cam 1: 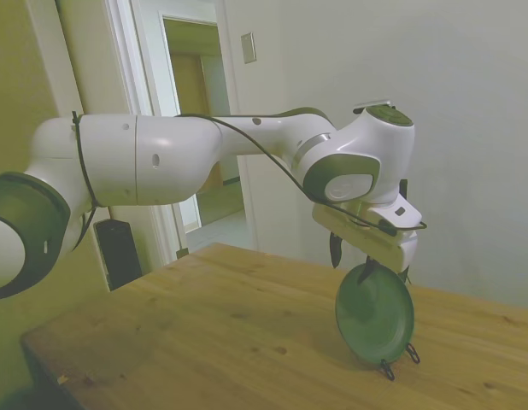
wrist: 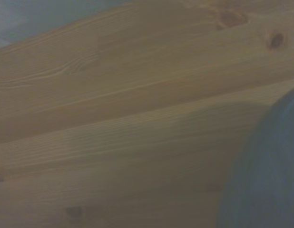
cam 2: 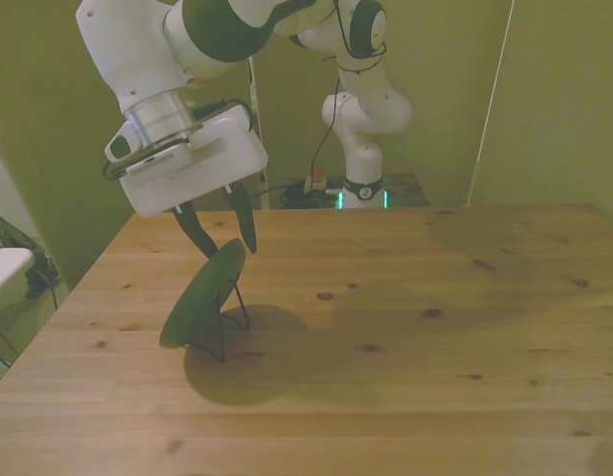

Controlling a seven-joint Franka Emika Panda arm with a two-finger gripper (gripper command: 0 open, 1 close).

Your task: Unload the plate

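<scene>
Approach step: the tool (cam 2: 219, 230), fingers spread, hangs over the plate (cam 2: 202, 296) (propped on 1 wire stand (cam 2: 227, 332)); next, descend and pinch the rim.

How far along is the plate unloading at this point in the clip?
Nothing is finished yet: the plate leans on edge in the thin black wire stand. In hand: the gripper is open, its fingers on either side of the plate's top rim. Left: closing, lifting the plate out, and setting it on the table.
</scene>
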